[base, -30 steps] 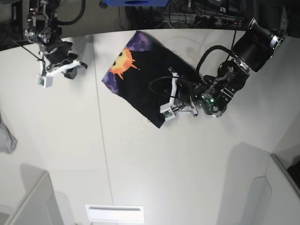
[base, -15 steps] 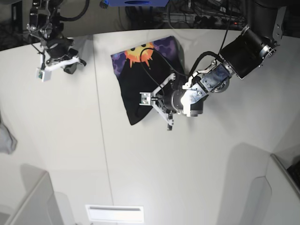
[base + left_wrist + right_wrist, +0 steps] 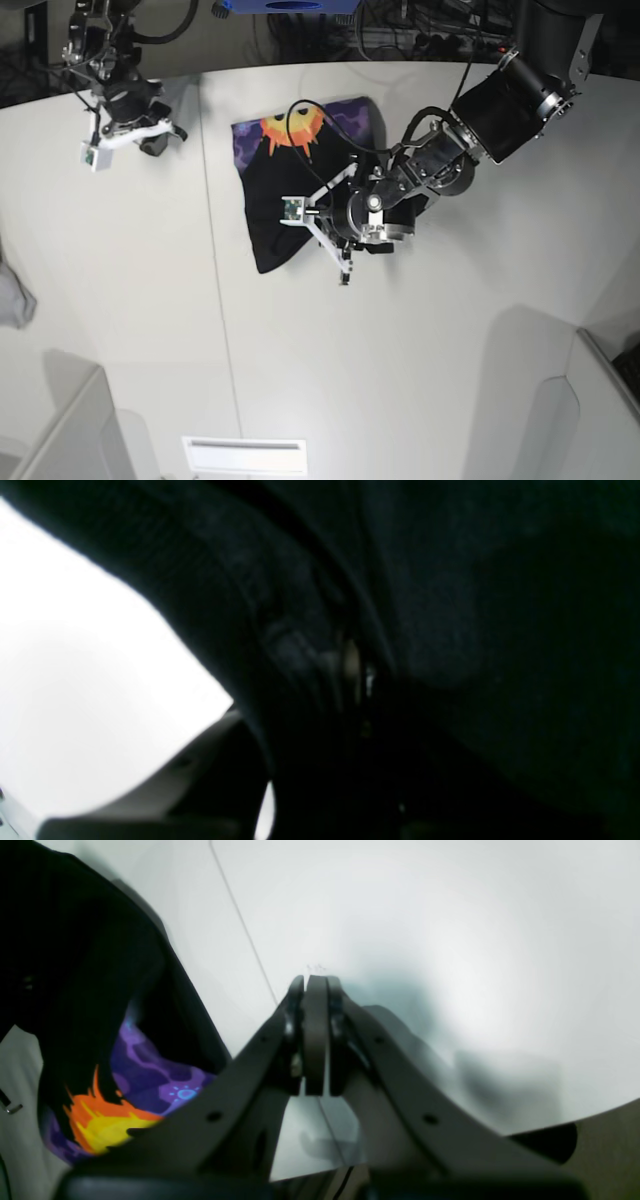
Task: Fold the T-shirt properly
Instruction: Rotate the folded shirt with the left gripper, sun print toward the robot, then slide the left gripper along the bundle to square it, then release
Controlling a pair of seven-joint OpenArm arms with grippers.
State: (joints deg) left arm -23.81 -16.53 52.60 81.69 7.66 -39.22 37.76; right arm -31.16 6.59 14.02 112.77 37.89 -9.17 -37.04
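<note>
White table (image 3: 150, 300), T-shirt (image 3: 290, 170) lying lengthwise near-to-far — sun print far, left tool (image 3: 330, 225) on it

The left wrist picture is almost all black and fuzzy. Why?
In the left wrist view, the T-shirt fills the lens up close, so it is dark and blurred; only the table glares white. The base view stays sharp and evenly lit.

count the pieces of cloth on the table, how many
2. The black T-shirt with its sun print lies at the table's far middle, under the left gripper. A small grey cloth sits at the base view's left edge, partly cut off.
</note>
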